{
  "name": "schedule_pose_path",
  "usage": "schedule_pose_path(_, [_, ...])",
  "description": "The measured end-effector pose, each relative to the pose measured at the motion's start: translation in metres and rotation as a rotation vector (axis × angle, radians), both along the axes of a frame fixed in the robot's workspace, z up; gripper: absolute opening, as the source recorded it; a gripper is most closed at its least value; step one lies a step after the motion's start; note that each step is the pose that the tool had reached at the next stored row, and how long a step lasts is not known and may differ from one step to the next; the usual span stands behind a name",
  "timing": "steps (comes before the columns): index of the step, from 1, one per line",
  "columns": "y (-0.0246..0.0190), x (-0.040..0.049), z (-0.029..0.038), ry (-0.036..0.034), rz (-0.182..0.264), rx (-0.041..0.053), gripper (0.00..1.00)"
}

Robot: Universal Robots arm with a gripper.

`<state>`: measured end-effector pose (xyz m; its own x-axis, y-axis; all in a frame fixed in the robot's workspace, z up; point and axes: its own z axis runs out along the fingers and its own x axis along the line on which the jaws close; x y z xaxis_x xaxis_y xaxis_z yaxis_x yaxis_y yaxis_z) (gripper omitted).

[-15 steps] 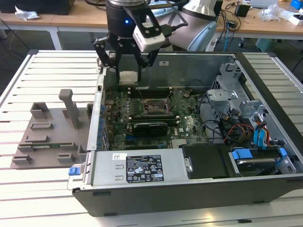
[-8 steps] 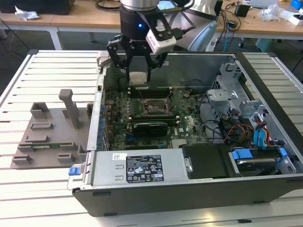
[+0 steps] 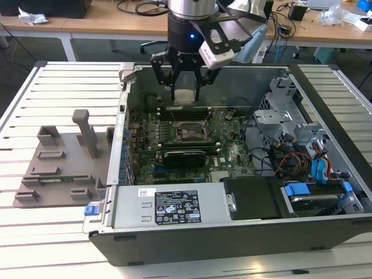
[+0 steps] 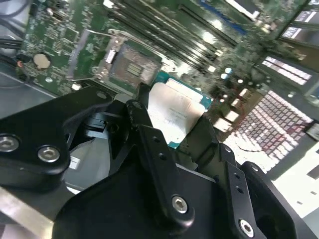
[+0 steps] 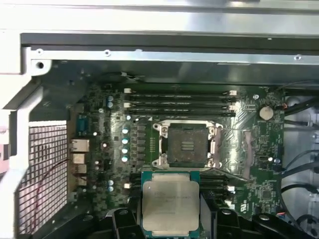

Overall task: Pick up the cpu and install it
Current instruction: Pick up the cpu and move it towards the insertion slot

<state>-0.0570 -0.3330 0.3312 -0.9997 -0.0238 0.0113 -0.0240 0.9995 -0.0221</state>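
The black claw [image 3: 185,93] is gripping the small, flat, square cpu with a silvery-grey metal top [image 5: 169,203] by its edges. It is holding the cpu above the green motherboard [image 5: 249,149] inside the open grey computer case [image 3: 232,241], near the open black socket frame [image 5: 187,145] but apart from it.

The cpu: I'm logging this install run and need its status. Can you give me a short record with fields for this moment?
cpu: held above the motherboard, metal top visible in both wrist views
gripper: shut on the cpu, over the open computer case
socket: empty, cpu not yet seated
grey tray: on the table at the exterior view's left, outside the case
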Motion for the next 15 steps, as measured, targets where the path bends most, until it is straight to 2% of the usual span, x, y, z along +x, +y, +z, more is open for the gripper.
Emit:
schedule_pose_path(7, [0.0094,0.0271,-0.0077,0.0013,0.002,-0.0001,0.55])
schedule_pose_path(9, [0.0152,0.0427,-0.0142,0.0023,0.003,-0.0001,0.55])
schedule_pose_path(10, [0.0177,0.0459,-0.0175,0.0026,0.003,-0.0001,0.55])
schedule_pose_path(11, [0.0192,0.0460,-0.0221,0.0025,0.004,0.0001,0.55])
schedule_pose_path(15, [0.0193,0.0443,-0.0301,0.0027,0.004,-0.0002,0.55])
